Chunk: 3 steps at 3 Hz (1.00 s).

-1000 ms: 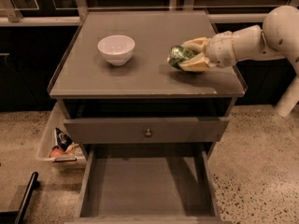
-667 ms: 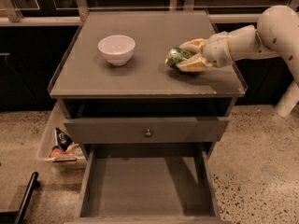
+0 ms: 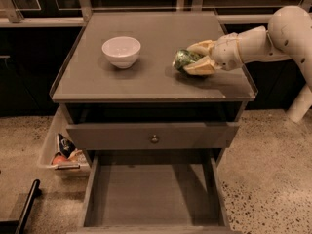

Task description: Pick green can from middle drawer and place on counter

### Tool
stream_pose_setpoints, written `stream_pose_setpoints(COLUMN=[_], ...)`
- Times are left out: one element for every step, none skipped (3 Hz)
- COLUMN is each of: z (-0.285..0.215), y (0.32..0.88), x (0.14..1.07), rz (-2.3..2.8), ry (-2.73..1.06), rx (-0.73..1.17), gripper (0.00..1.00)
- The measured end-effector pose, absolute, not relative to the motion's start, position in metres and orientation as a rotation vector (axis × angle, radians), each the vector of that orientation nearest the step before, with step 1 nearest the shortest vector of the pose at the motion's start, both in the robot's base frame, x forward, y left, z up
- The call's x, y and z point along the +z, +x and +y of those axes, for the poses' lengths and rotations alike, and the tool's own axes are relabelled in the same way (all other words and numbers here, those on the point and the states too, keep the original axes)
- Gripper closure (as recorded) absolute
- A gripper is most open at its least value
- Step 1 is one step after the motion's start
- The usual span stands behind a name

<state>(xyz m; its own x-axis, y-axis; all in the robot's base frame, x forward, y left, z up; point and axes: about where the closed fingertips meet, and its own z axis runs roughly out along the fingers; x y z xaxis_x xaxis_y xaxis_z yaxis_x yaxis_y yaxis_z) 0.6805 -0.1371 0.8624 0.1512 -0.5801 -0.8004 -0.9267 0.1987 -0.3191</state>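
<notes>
The green can [image 3: 182, 59] lies on its side on the right part of the counter [image 3: 146, 79], resting on the surface. My gripper [image 3: 196, 58] reaches in from the right and is opening at the can, one finger above it and one below. The middle drawer [image 3: 152, 191] is pulled open at the bottom of the view, and its floor is bare.
A white bowl [image 3: 121, 51] stands on the counter's left part. A shut drawer front with a round knob [image 3: 154, 139] sits above the open drawer. A bin with packets [image 3: 63, 152] stands on the floor left of the cabinet. A black bar [image 3: 27, 206] lies at the lower left.
The arm and the can have shifted very slightly to the left. The grip on the can is now opening.
</notes>
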Motion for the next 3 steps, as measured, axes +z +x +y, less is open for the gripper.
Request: stream_pose_setpoints(z=[-0.1371,-0.1371,-0.1371], y=[0.6805,0.6805,0.6805], x=[0.8624,0.8624,0.8624], rz=[1.535,1.535,1.535], ry=[-1.488,-1.488,-1.488], rx=[0.465,0.465,0.465], gripper=[0.36,0.12,0.00])
